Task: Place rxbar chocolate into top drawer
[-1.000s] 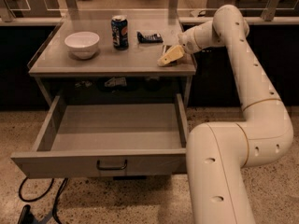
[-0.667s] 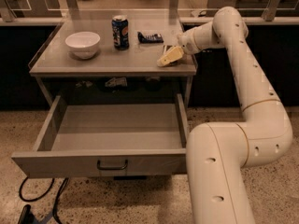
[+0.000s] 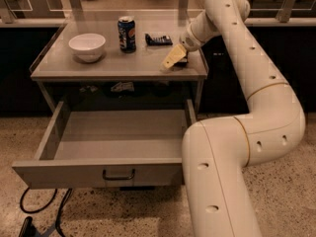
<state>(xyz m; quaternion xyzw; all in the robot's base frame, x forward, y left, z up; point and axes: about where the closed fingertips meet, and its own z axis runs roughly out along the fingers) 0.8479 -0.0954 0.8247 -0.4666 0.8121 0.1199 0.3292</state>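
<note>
The rxbar chocolate, a small dark bar, lies at the right front of the grey tabletop, under my gripper. My gripper hangs low over the tabletop's right front part, at the bar. Another dark thing lies at the back, right of the soda can; I cannot tell what it is. The top drawer is pulled wide open below the tabletop. Its inside is bare and its dark handle faces the front.
A white bowl stands at the tabletop's left. A dark blue soda can stands upright at the back middle. My white arm curves down the right side, beside the open drawer. Black cables lie on the floor at the lower left.
My gripper has shifted slightly to the left and a little toward the table's front. The bar, can, bowl and drawer have not moved.
</note>
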